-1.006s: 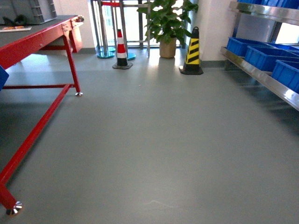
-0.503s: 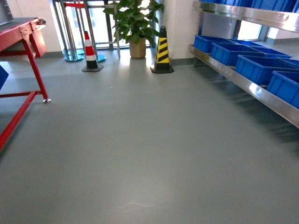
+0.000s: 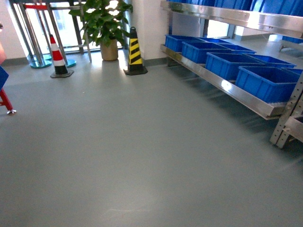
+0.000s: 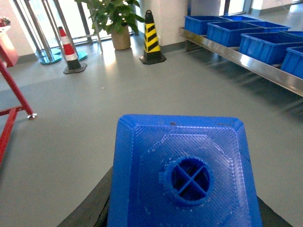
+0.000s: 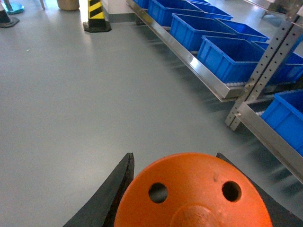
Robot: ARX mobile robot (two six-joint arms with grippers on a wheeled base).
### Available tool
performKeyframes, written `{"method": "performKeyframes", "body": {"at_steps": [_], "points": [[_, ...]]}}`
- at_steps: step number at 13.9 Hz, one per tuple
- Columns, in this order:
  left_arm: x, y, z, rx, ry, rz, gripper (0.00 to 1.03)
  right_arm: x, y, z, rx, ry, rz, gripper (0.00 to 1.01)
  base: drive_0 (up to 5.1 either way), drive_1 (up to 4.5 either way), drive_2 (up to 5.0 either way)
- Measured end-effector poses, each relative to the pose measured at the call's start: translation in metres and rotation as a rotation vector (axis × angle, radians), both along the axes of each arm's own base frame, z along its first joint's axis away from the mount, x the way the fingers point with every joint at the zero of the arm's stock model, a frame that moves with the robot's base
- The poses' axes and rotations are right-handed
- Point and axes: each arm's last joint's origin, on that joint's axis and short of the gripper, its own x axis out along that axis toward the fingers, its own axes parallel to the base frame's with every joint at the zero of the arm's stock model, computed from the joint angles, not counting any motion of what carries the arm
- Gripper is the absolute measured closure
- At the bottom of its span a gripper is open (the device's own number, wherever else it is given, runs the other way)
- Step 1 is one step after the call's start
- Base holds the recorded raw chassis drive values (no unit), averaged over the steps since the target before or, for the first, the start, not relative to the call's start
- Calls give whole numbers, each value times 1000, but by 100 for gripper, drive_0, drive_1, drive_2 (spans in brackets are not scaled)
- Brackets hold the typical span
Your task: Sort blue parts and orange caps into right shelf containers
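Both end effectors loaded: blue part (image 4: 182, 175), orange cap (image 5: 191, 194).

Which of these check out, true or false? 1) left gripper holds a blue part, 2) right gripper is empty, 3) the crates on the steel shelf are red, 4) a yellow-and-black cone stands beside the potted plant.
1. The left gripper holds a small bright blue plastic block. True.
2. The right gripper is empty. False: its dark jaws flank an orange cap with holes in its flat top.
3. The crates on the shiny stainless-steel shelf are red. False: the ribbed plastic crates are bright blue.
4. A yellow-and-black striped cone stands beside the potted green plant. True.
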Motion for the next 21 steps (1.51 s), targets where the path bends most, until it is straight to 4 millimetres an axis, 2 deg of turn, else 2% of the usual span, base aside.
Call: {"method": "performKeyframes", "body": {"at_steps": [21], "points": [[0,0,0,0,0,0,59,0,0,0,0,0,0,58,-166,-166,-166]]}}
